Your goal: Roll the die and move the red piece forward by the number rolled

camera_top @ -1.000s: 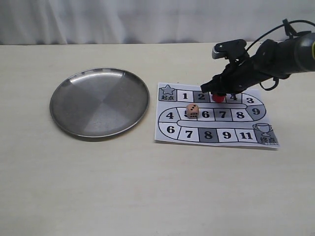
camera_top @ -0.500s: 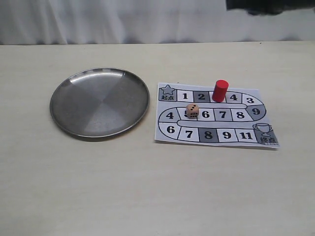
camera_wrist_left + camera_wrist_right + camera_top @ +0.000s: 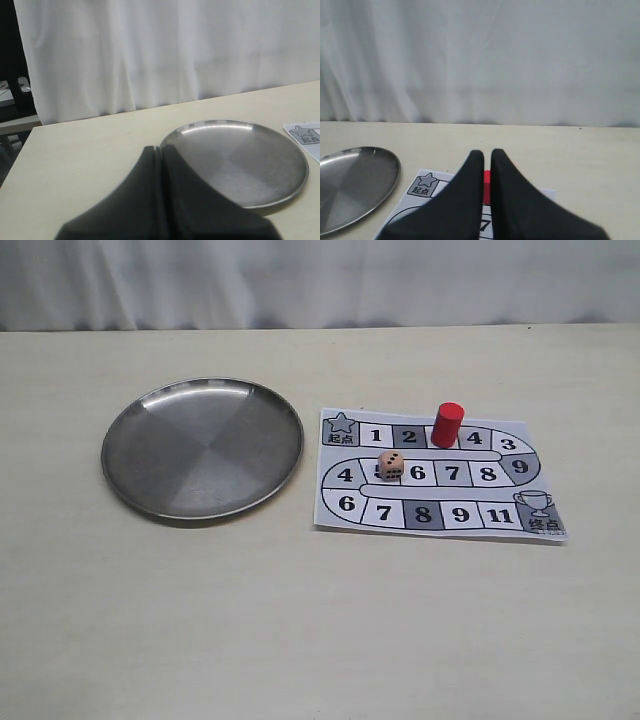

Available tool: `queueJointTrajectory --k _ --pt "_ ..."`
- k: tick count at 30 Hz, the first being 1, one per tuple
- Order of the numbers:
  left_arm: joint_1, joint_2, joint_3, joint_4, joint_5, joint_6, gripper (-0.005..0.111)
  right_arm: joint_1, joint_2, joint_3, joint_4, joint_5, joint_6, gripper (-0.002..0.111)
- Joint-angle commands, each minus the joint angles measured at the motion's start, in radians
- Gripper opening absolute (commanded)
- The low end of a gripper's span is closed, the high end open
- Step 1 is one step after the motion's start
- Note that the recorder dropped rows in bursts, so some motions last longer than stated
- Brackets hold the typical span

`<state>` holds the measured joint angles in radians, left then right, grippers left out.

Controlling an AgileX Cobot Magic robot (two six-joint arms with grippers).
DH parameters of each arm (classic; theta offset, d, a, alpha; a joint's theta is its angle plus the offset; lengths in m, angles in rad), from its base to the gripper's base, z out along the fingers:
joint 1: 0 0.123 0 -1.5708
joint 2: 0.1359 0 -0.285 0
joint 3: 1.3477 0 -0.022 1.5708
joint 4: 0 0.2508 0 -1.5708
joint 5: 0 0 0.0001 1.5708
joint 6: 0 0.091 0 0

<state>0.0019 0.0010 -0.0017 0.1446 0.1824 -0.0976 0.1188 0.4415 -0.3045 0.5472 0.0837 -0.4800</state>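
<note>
My left gripper (image 3: 159, 148) is closed: its two black fingers (image 3: 130, 200) press flat together with only a seam between them, and it holds nothing. It hangs above the worktop (image 3: 90, 150), aimed roughly level toward the white curtain (image 3: 150, 50), with the round steel plate (image 3: 240, 122) lying just ahead of it. My right gripper (image 3: 487, 152) is narrow too. Its fingers (image 3: 520, 205) stand a thin slit apart, empty, and it is likewise raised off the worktop, pointing across the paper game board (image 3: 426, 184) to the curtain. Through that slit I see a strip of the red piece (image 3: 486, 187).

In the exterior view the red piece stands upright on the board's far row, on the square between 2 and 4, free of both grippers. The die (image 3: 390, 465) rests on the middle row between squares 4 and 6 — nearer than the red piece, a little to its left and apart from it. Its pips are too small for me to count. The plate lies left of the board, not touching it.
</note>
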Motion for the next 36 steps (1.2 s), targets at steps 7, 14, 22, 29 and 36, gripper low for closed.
queueJointTrajectory --k 7,14,22,29,36 --pt "-0.002 -0.001 0.002 0.000 -0.009 -0.001 0.000 -0.001 -0.296 0.291 0.043 -0.092 0.005 0.004" --pt "-0.002 -0.001 0.002 0.000 -0.009 -0.001 0.000 -0.001 -0.390 0.305 -0.239 -0.058 0.203 0.004" --pt "-0.002 -0.001 0.002 0.000 -0.009 -0.001 0.000 -0.001 -0.440 0.305 -0.466 -0.025 0.436 0.004" --pt "-0.002 -0.001 0.002 0.000 -0.009 -0.001 0.000 -0.001 -0.440 0.305 -0.466 -0.026 0.436 0.004" --pt "-0.002 -0.001 0.002 0.000 -0.009 -0.001 0.000 -0.030 -0.441 0.305 -0.466 -0.026 0.436 0.004"
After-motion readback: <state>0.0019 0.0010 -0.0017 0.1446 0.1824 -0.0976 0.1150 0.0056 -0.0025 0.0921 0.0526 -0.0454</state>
